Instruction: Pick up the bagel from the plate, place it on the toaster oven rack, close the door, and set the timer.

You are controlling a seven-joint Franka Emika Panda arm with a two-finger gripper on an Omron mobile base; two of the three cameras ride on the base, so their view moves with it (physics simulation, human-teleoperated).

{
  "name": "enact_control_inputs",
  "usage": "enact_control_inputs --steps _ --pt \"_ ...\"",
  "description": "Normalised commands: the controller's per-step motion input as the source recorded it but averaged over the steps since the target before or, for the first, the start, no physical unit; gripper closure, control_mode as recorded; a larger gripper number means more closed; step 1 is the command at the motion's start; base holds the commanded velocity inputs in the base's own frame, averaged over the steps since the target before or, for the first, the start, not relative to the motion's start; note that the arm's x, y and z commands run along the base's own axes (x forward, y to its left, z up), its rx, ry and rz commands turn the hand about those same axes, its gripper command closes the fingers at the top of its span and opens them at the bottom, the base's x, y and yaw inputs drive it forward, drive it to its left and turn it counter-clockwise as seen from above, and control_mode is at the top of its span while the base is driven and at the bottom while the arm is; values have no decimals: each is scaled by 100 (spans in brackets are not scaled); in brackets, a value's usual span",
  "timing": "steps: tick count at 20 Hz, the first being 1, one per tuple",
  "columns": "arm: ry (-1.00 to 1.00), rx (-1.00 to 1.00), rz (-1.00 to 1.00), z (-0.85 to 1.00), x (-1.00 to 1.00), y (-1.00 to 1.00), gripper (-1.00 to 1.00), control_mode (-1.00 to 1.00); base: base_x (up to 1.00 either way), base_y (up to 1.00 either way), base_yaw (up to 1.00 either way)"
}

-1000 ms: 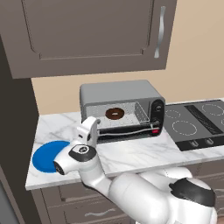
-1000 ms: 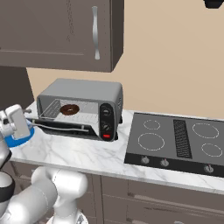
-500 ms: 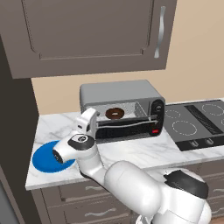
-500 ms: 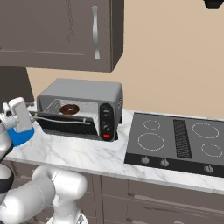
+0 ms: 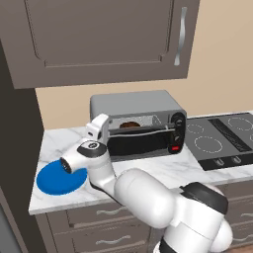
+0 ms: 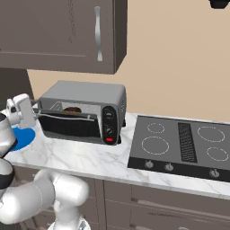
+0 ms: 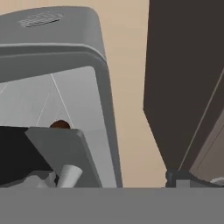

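door [image 5: 142, 138] swung nearly shut, long axis horizontal.

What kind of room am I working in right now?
A home kitchen, rendered: a toaster oven sits on a marble counter beside an electric cooktop, with dark wall cabinets overhead.

Dark brown bagel [image 5: 129, 125] inside the oven on the toaster oven rack [image 5: 141, 128], dark glass door [image 5: 142, 142] nearly shut, blue plate [image 5: 55, 181] bare on the table at left.

Bagel [image 7: 60, 124] mostly hidden behind door [image 7: 61, 151]; jaws' state unclear.
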Motion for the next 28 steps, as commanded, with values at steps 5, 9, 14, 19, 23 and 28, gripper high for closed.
enact_control_inputs --steps 5,9,14,19,23,28 --pt "0 0 0 11 33 -30 -100 -100 0 0 0" --pt "0 0 0 6 36 -31 -100 -100 0 0 0" --pt "0 0 0 0 36 -33 -100 -100 0 0 0" --pt "0 0 0 0 39 -37 -100 -100 0 0 0" --pt "0 0 0 0 39 -35 -100 -100 0 0 0" --pt "0 0 0 0 38 -34 -100 -100 0 0 0"
